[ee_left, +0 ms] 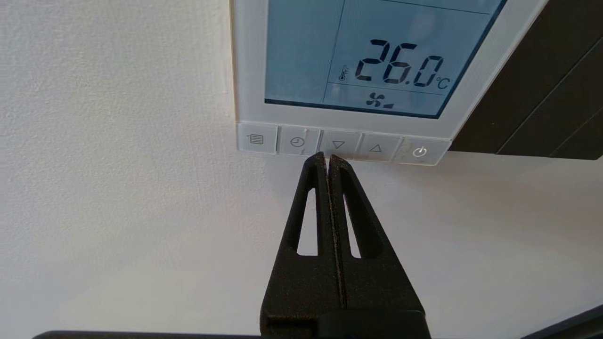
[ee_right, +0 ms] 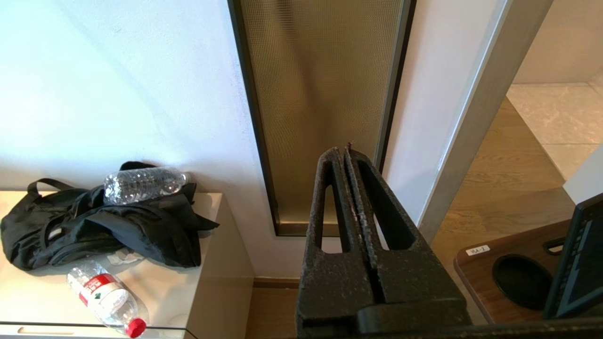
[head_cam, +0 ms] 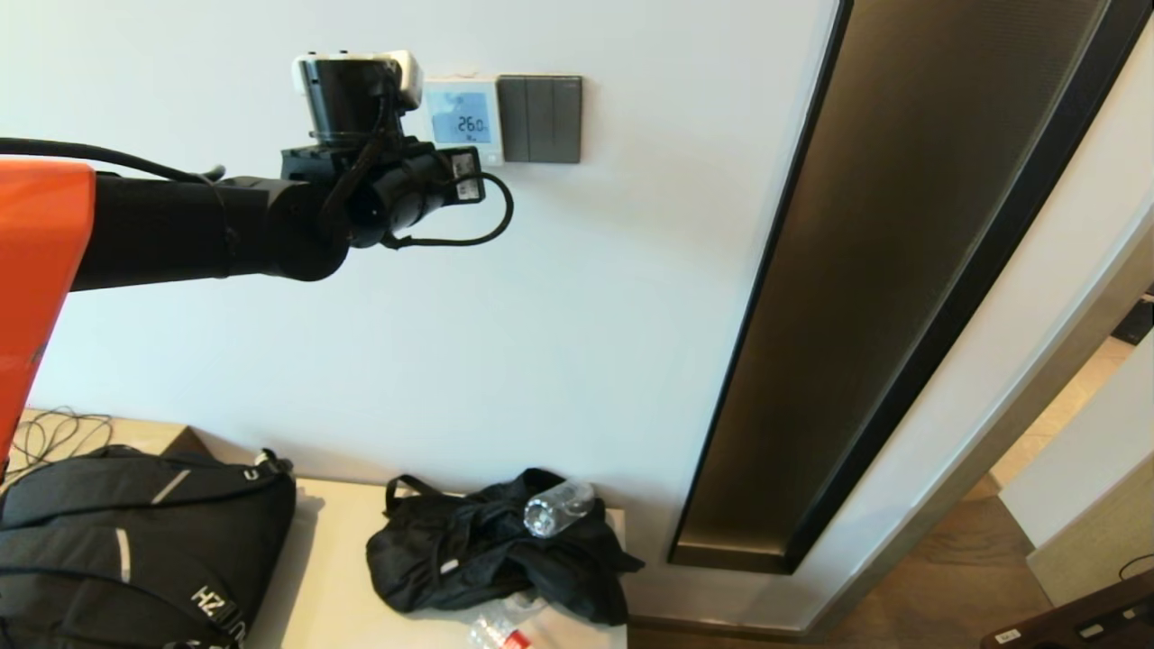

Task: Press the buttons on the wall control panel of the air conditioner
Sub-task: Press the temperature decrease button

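Note:
The white wall control panel (head_cam: 462, 115) hangs on the wall, its blue-lit screen (ee_left: 377, 52) reading 26.0 °C. A row of small white buttons (ee_left: 344, 143) runs along its bottom edge: menu, clock, down arrow, up arrow, power. My left gripper (ee_left: 328, 157) is shut and empty, its tips at the lower edge of the strip, between the clock button (ee_left: 297, 141) and the down-arrow button (ee_left: 338, 144). In the head view the left wrist (head_cam: 397, 176) hides the gripper and the panel's lower left. My right gripper (ee_right: 343, 151) is shut and empty, parked low by the door frame.
A dark grey three-part switch plate (head_cam: 539, 119) sits right beside the panel. Below, a pale cabinet (head_cam: 334, 577) carries a black backpack (head_cam: 126, 550), a black bag (head_cam: 487, 550) and water bottles (ee_right: 143, 183). A tall bronze glass panel (head_cam: 865, 270) stands to the right.

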